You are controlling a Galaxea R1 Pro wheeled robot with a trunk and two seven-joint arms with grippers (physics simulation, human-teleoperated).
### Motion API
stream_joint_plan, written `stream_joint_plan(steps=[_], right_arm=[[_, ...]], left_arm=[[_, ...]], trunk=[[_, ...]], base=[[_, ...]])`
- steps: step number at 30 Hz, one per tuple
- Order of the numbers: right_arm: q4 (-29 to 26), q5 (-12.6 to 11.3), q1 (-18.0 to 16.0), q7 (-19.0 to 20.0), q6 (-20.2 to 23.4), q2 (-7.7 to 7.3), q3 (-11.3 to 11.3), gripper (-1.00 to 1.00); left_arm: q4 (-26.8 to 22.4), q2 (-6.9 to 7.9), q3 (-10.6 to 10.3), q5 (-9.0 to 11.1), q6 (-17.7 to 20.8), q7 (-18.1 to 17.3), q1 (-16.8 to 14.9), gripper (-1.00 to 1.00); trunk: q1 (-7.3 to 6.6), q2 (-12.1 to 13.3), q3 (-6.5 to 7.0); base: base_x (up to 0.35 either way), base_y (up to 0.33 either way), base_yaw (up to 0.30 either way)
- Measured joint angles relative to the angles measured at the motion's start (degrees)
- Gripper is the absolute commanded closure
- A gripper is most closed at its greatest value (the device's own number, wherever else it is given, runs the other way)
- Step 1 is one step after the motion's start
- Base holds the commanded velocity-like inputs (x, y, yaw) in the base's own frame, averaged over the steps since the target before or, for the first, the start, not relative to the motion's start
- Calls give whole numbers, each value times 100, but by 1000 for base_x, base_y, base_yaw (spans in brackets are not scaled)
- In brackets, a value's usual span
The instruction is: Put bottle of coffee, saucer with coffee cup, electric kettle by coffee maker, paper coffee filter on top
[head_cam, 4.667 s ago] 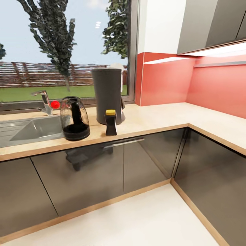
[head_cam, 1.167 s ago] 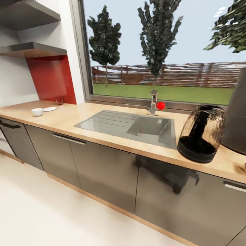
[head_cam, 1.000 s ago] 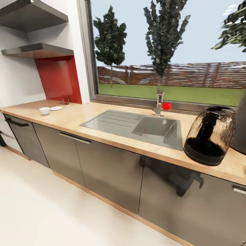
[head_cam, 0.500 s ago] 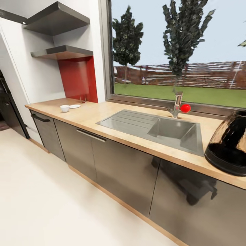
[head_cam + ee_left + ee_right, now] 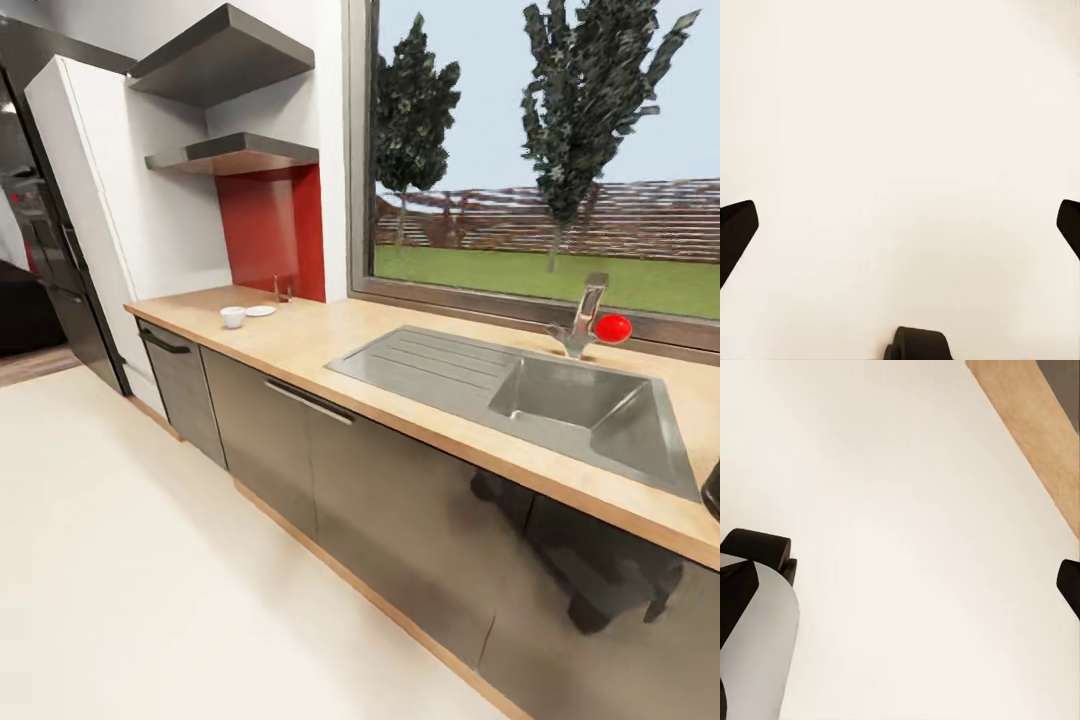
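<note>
Now the head camera has swung further left: the electric kettle [image 5: 712, 490], mostly in view half a second ago, is cut to a dark sliver at 3 o'clock. The coffee cup [image 5: 233, 317] and saucer [image 5: 261, 311] sit at 10 o'clock on the kitchen countertop [image 5: 330, 345], small and faint. The left gripper [image 5: 900, 236] and right gripper [image 5: 900, 592] point at the floor [image 5: 150, 560], jaws wide, empty.

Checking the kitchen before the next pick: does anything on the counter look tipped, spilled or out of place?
Nothing stands out. The coffee cup sits upright on the kitchen countertop beside the saucer, not yet on it. The sink and the counter around it show no spill.
</note>
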Motion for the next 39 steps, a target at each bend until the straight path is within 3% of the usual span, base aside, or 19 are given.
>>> stream_joint_plan(steps=[29,39], right_arm=[[0,-1,0,-2,-5,0,0,-100],[0,6,1,5,7,-6,0,-100]], left_arm=[[0,0,0,0,0,0,0,-100],[2,-1,0,-1,0,0,-2,-100]], trunk=[[0,0,0],[0,0,0]], base=[[264,207,265],[266,211,60]])
